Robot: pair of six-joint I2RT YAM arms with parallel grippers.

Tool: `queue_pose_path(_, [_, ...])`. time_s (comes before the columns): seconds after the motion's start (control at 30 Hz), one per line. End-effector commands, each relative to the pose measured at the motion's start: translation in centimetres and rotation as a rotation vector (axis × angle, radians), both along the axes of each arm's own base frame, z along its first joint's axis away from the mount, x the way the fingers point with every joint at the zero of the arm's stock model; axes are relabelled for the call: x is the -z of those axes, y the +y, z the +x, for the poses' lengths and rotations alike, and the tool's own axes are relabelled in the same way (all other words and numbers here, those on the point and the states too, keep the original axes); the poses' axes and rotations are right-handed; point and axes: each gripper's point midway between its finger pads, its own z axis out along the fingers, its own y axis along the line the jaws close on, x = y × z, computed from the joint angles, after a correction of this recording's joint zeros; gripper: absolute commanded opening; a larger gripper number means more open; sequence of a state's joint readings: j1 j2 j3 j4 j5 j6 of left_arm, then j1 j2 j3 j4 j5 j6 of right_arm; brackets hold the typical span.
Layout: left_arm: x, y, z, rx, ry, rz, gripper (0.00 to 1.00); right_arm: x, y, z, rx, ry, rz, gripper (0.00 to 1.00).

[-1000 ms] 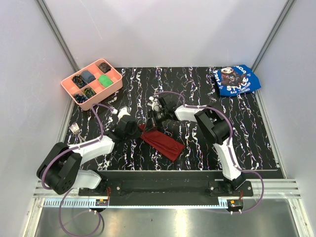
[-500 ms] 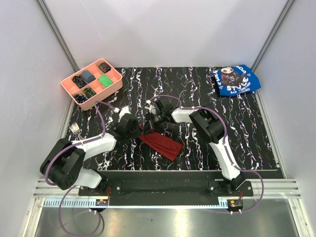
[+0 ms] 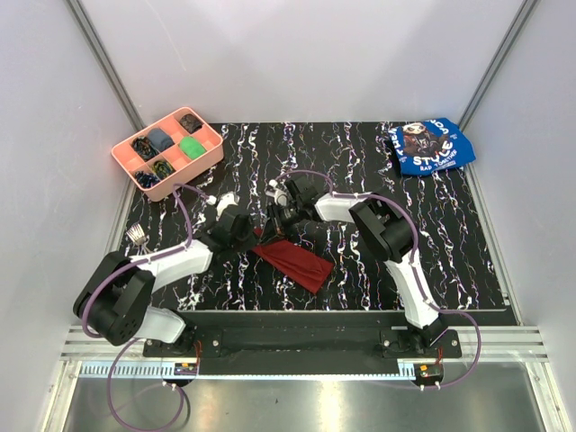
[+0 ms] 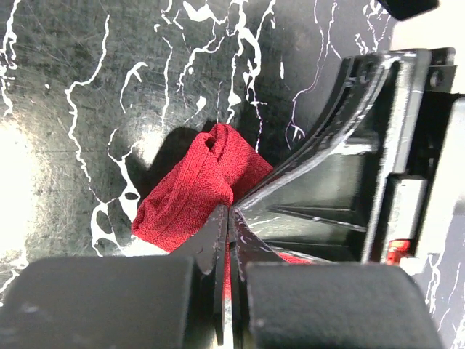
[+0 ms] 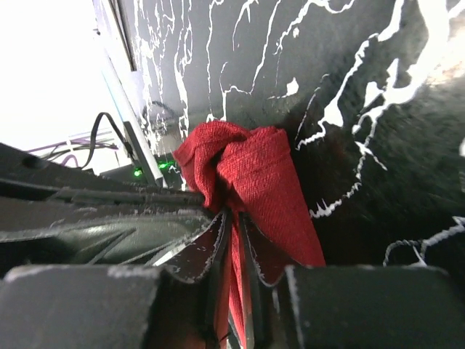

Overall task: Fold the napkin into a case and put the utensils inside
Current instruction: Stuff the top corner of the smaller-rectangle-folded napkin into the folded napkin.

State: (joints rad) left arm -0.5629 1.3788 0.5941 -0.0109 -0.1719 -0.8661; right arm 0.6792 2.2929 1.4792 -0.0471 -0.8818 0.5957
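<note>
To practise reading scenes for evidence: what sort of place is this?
Probably a robotics lab test cell: a left arm and right arm bolted by a black marbled table, plain white enclosure walls, and a pink compartment tray of rolled or folded cloth items.

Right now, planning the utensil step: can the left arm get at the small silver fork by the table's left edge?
Probably not yet: the fork lies uncovered, but the left gripper is shut on the dark red napkin.
</note>
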Motion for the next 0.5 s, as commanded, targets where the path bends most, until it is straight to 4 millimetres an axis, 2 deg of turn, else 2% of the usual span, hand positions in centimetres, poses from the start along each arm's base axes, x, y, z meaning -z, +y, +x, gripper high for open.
queue_pose_path(0.0, [-0.5,0.8,0.0,-0.030,-0.046,-0.014,0.00,-4.4,0.4,0.2,-0.018,-0.037,0.080,0.18])
queue_pose_path(0.13, [-1.5,0.9,0.0,-0.031,-0.093,-0.036,0.00,-3.6,0.5,0.1,-0.013,-0.004,0.081,0.18])
queue_pose_path(0.17, [-1.5,1.0,-0.1,-0.029,-0.097,-0.038,0.00,-4.1,0.9,0.5,-0.012,-0.022,0.109,0.18])
queue_pose_path(0.3, [-2.3,0.2,0.2,-0.009,-0.135,-0.084,0.00,-3.4,1.7,0.2,-0.017,0.008,0.123,0.18])
queue_pose_path(0.37, [-2.5,-0.2,0.2,0.005,-0.139,-0.101,0.00,-3.8,2.5,-0.2,-0.030,0.020,0.152,0.18])
queue_pose_path(0.47, [-2.4,-0.3,0.5,0.002,-0.139,-0.099,0.00,-3.0,3.1,-0.6,-0.037,0.036,0.139,0.18])
